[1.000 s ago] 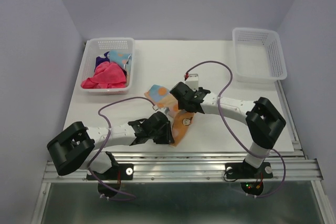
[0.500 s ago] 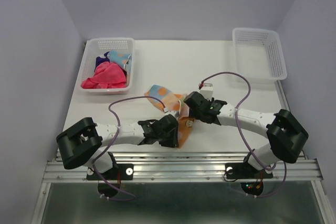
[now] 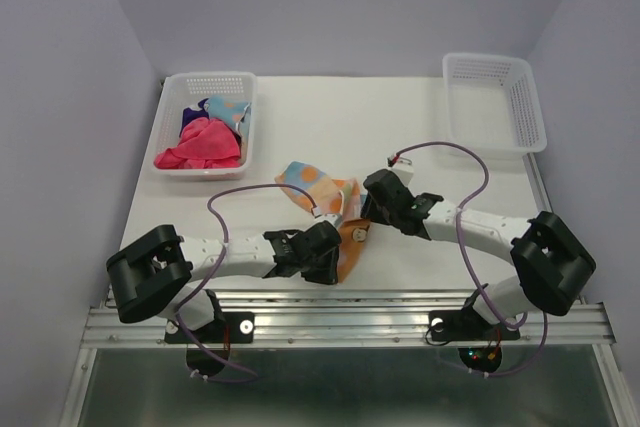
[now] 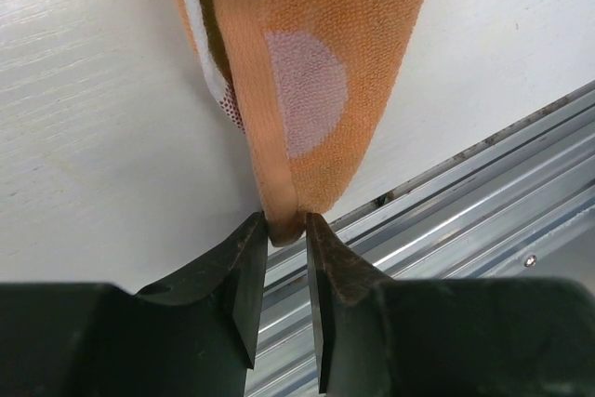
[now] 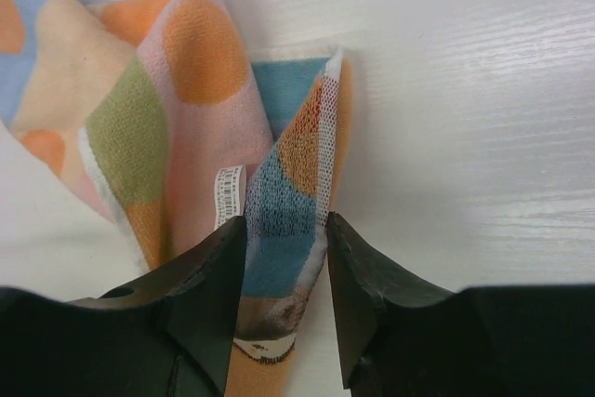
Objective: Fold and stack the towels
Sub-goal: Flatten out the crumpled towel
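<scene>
left gripper (image 4: 286,230) pinching towel (image 4: 316,62) corner at jaw tips, right gripper (image 5: 285,230) straddling towel fold between narrow jaws, clamping unclear

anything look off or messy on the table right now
The patterned towel lies bunched and twisted, not flat, near the table's front edge; the left tool pinches its orange corner right beside the metal rail. The other towels sit heaped unfolded in the left basket.
</scene>
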